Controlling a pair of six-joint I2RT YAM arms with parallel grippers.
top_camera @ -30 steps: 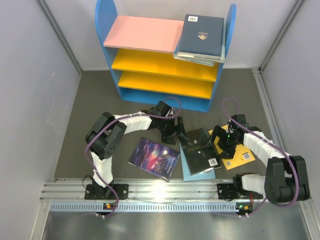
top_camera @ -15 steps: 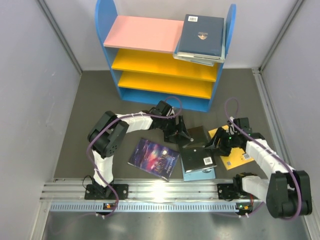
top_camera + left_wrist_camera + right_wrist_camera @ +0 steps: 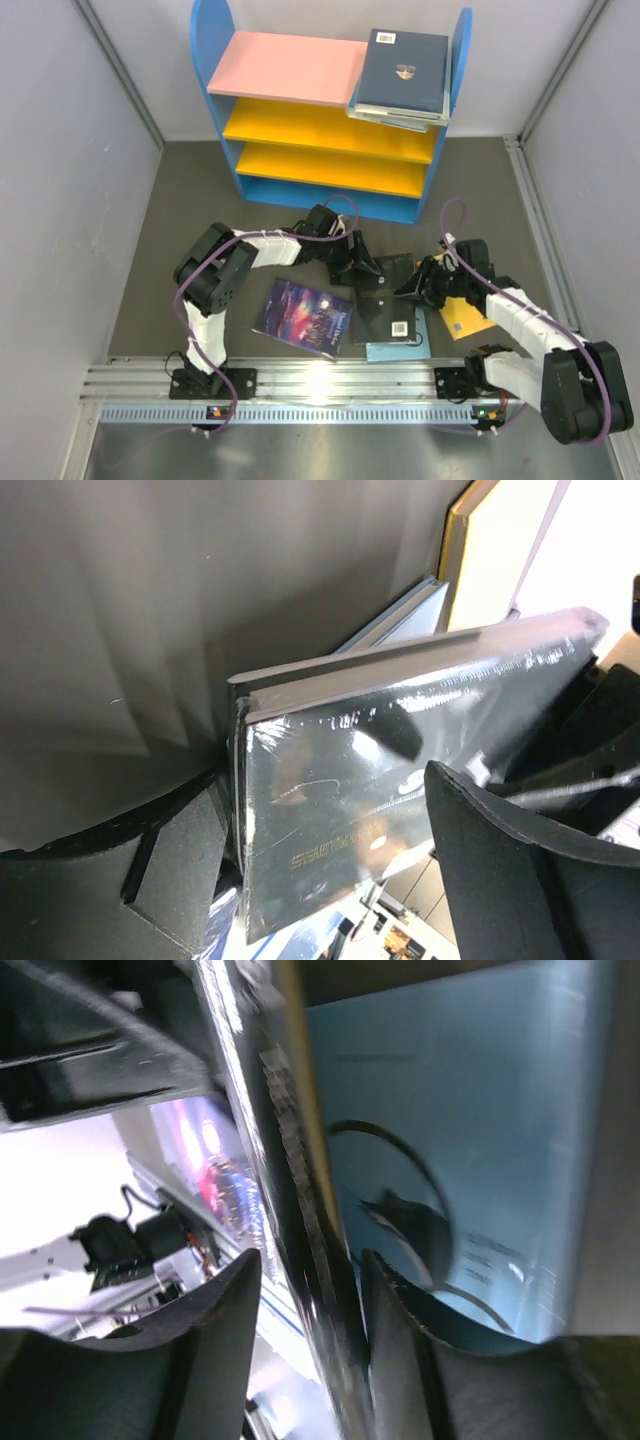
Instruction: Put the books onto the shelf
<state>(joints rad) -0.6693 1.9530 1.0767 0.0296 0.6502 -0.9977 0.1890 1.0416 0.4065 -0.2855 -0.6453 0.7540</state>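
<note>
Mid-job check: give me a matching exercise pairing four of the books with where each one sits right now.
Things:
1. dark navy paperback book
2. purple galaxy-cover paperback book
3. glossy black paperback book
4. yellow-orange paperback book

Places:
A. alone on the grey floor, cover up
B. partly hidden beneath the right arm
C. on top of the blue-sided shelf, right end
D. over a pale blue book

Pairs: 1-C, 2-A, 3-D, 4-B

Between end effector (image 3: 310, 1272) fingers (image 3: 170, 1360), black book (image 3: 297, 1190) edge; blue book (image 3: 480, 1110) behind
</note>
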